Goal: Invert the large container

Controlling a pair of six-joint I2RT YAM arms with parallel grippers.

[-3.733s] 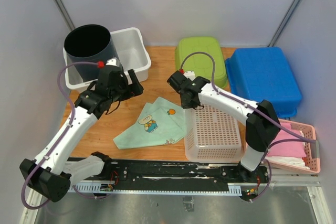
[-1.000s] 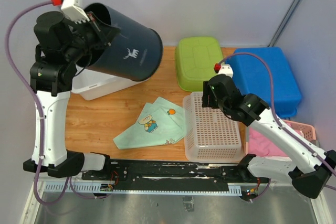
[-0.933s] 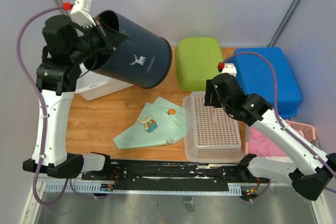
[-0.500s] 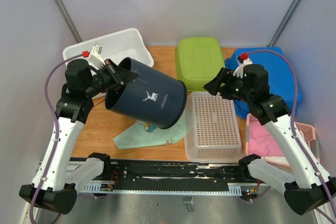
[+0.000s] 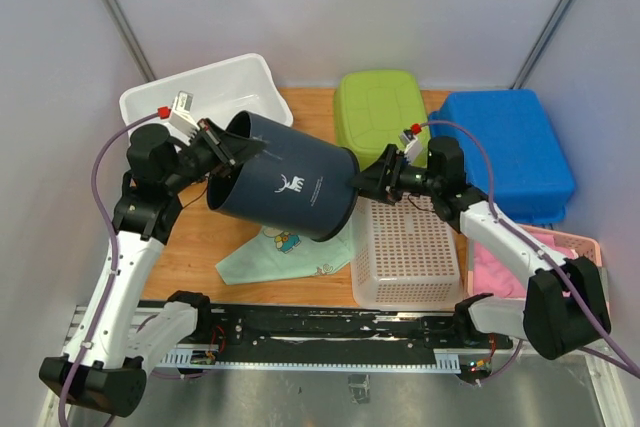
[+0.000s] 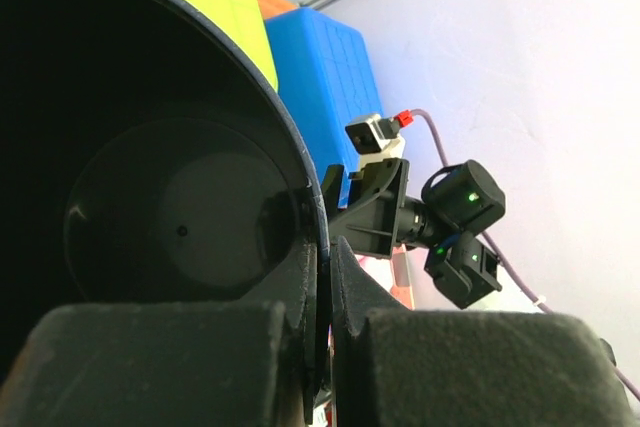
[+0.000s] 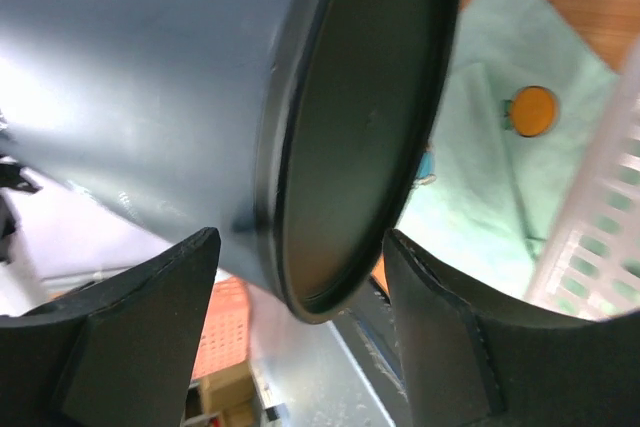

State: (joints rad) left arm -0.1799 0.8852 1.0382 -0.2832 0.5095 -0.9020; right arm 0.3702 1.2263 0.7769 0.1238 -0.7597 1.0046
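Overhead: dark bin (image 5: 285,190) lies tilted on its side above the cloth (image 5: 290,252), its mouth rim clamped in the left pincer (image 5: 225,147). The right pincer (image 5: 365,184), jaws apart, meets its base beside the white basket (image 5: 405,247). Left wrist: the bin's inside is bare, its rim pinched tight. Right wrist: fingers (image 7: 130,337) straddle the base edge, contact unclear; the basket is cut off.
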